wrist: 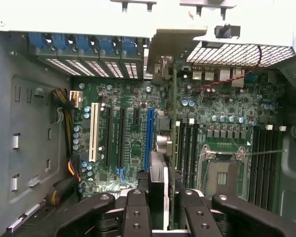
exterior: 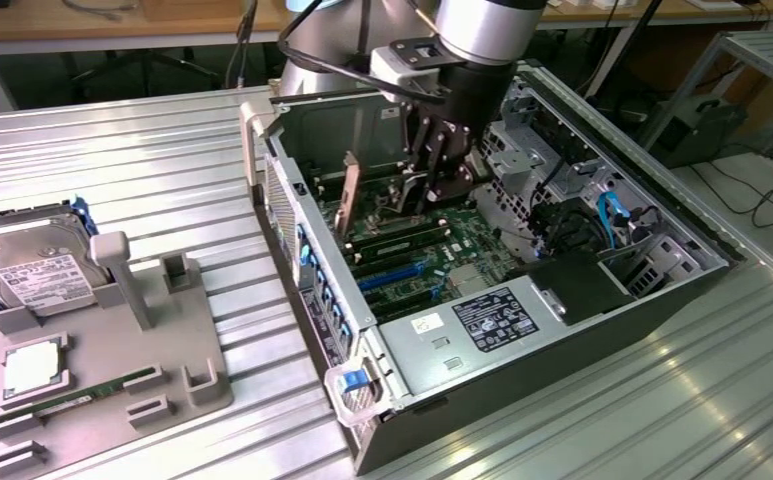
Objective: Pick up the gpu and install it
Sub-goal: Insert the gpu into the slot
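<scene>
In the exterior view the end effector (exterior: 429, 190) reaches into the open computer case (exterior: 653, 290), clamped on the gpu (exterior: 349, 200) standing upright above the motherboard (exterior: 420, 265), while the wrist view shows the gpu (wrist: 164, 148) edge-on between its fingers (wrist: 136, 207).

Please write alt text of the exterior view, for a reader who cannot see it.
A robot arm's gripper reaches into an open computer case, holding the gpu upright above the motherboard. On the exterior view's left, a grey tray carries a hard drive.
</scene>
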Available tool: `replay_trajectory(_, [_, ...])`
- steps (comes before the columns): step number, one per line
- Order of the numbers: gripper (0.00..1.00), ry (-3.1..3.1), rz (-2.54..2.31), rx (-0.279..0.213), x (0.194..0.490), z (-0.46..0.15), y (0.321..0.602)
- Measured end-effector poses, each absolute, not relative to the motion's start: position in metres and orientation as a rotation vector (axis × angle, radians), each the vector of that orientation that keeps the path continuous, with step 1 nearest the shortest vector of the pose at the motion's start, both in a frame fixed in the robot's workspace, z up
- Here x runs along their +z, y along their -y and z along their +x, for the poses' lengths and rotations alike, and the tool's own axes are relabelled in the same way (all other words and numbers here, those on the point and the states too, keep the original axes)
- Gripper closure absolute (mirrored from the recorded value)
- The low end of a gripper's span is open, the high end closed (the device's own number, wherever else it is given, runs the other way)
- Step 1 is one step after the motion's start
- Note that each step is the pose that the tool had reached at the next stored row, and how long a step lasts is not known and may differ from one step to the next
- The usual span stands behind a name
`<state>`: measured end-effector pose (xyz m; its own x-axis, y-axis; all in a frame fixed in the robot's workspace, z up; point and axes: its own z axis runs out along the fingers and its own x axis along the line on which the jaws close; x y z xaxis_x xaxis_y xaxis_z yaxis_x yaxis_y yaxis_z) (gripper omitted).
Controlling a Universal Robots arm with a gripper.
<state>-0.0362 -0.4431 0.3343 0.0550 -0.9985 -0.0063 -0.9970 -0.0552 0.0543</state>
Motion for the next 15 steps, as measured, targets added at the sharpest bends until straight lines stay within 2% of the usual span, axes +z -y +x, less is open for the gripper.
replay_trajectory(6, [0.72, 2.146, 2.266, -0.041, 0.332, -0.035, 0.442])
replay_trajectory(15, [0.72, 2.249, 2.175, -0.034, 0.318, -0.034, 0.442])
